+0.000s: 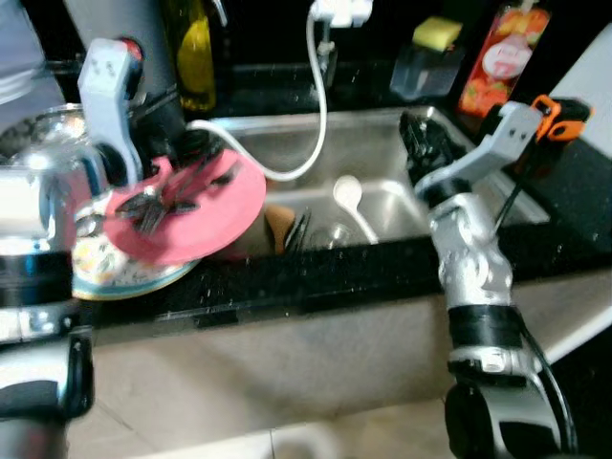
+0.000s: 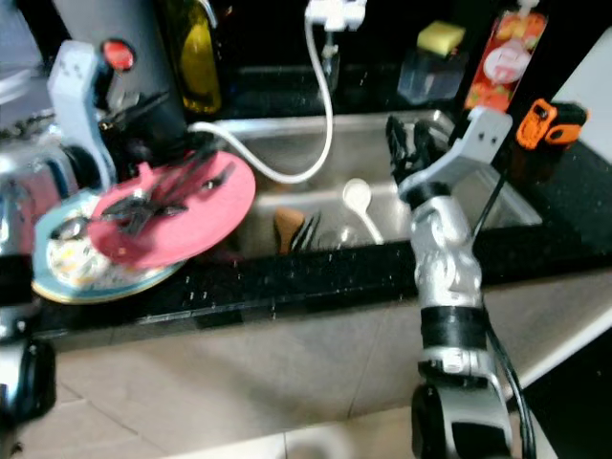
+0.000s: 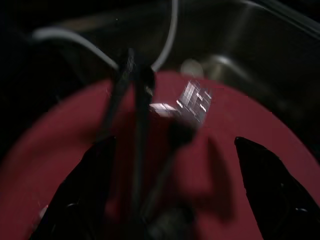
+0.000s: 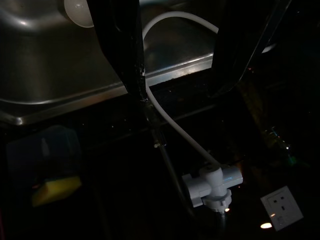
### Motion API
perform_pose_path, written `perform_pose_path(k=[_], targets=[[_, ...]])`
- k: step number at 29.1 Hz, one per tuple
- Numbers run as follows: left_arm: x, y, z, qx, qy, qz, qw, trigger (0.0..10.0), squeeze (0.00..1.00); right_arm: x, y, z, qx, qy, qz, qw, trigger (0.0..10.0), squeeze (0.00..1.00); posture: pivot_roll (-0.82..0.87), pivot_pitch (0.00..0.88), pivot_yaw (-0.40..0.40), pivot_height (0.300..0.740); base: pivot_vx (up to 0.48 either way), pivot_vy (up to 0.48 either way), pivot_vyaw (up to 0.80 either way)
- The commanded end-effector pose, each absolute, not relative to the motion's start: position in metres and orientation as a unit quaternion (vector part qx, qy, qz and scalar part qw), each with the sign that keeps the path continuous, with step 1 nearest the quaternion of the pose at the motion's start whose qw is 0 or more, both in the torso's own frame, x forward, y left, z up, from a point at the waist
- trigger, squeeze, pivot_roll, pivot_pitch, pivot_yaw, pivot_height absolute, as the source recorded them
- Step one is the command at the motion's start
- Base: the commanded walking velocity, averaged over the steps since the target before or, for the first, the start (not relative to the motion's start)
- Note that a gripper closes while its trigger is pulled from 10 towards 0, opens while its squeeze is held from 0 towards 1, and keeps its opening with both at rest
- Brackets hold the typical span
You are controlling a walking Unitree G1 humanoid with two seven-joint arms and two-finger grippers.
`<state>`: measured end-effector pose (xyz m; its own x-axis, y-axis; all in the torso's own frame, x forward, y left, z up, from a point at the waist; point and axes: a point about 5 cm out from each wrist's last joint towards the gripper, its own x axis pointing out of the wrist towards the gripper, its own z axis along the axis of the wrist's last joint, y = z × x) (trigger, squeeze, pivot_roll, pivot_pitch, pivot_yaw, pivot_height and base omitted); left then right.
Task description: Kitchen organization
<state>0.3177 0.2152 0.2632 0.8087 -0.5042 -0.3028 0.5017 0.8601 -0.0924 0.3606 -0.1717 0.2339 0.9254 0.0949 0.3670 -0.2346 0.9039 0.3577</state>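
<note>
A pink plate lies tilted on a teal-rimmed patterned plate on the black counter left of the sink. Several dark pieces of cutlery lie on the pink plate. My left gripper hovers just above them, open, its fingers spread wide over the plate with nothing clamped. My right gripper hangs open over the right side of the steel sink, holding nothing. A white ladle rests in the basin below it.
A white hose loops from the tap into the sink. A wooden utensil and a glass sit in the basin. A shiny pot stands far left. A dark bottle, sponge holder and red pouch line the back.
</note>
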Motion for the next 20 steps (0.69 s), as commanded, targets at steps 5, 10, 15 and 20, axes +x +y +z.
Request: perform_pose_path(k=[5, 10, 15, 20], targets=[[0.312, 0.209, 0.25, -0.011, 0.2, -0.258, 0.945, 10.0, 0.0, 0.362, -0.166, 0.236, 0.2, -0.171, 0.094, 0.96, 10.0, 0.0, 0.3, 0.0, -0.034, 0.74, 0.0, 0.0, 0.0], [0.312, 0.22, 0.248, -0.001, 0.207, -0.226, 0.952, 10.0, 0.0, 0.362, -0.168, 0.236, 0.199, -0.171, 0.093, 0.96, 10.0, 0.0, 0.3, 0.0, -0.034, 0.74, 0.0, 0.0, 0.0], [0.314, 0.228, 0.249, 0.004, 0.204, -0.205, 0.957, 10.0, 0.0, 0.361, -0.171, 0.235, 0.198, -0.17, 0.09, 0.961, 10.0, 0.0, 0.3, 0.0, -0.034, 0.74, 0.0, 0.0, 0.0], [0.324, 0.232, 0.242, -0.003, 0.211, -0.202, 0.956, 7.0, 0.0, 0.361, -0.17, 0.236, 0.197, -0.171, 0.091, 0.961, 10.0, 0.0, 0.28, 0.0, -0.04, 0.74, 0.0, 0.0, 0.0]])
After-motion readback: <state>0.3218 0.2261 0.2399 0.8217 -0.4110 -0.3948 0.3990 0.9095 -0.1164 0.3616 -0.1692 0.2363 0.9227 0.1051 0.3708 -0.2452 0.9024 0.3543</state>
